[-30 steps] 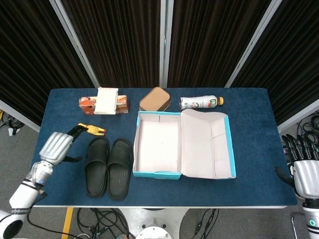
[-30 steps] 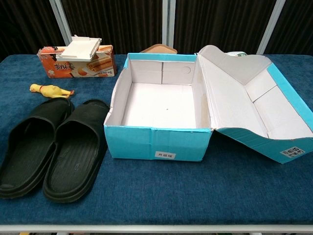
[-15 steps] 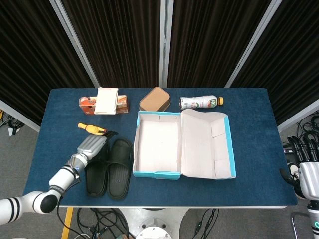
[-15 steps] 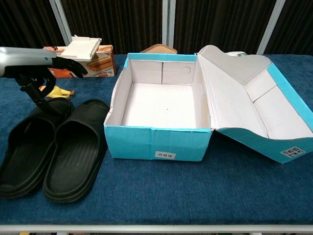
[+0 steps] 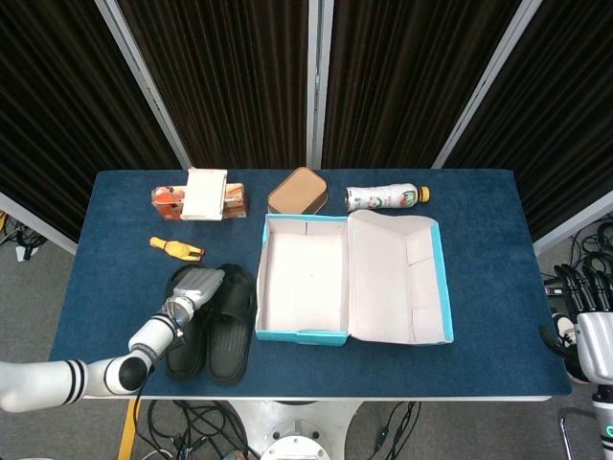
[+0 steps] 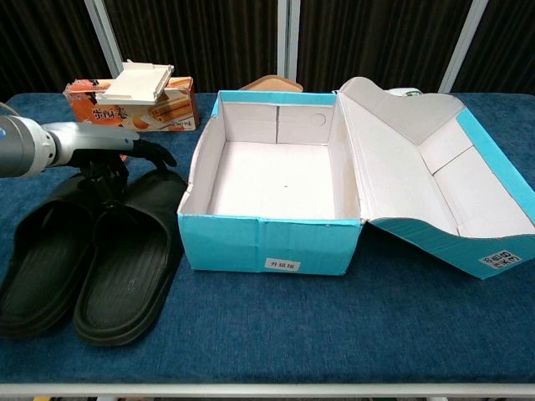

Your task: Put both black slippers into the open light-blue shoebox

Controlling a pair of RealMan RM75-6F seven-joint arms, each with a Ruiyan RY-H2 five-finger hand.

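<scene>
Two black slippers lie side by side left of the box, the left slipper [image 5: 185,331] [image 6: 42,259] and the right slipper [image 5: 231,321] [image 6: 125,267]. The light-blue shoebox [image 5: 305,335] [image 6: 272,242] stands open and empty, its lid [image 5: 397,278] [image 6: 435,180] folded out to the right. My left hand [image 5: 196,287] [image 6: 100,152] reaches over the slippers' toe ends, fingers stretched toward the right slipper's strap and thumb pointing down between the two; it holds nothing. My right hand [image 5: 587,335] hangs beyond the table's right edge, fingers up and apart, empty.
At the back stand an orange snack carton [image 5: 172,199] [image 6: 163,107] with a white holder [image 5: 205,193] [image 6: 138,82] on top, a brown lidded container [image 5: 298,192] [image 6: 269,83] and a lying bottle [image 5: 383,197]. A yellow rubber chicken [image 5: 174,248] lies behind the slippers.
My left hand has swung in from the table's left edge, rightward, and now sits over the slippers' toe ends. The slippers and box have not moved.
</scene>
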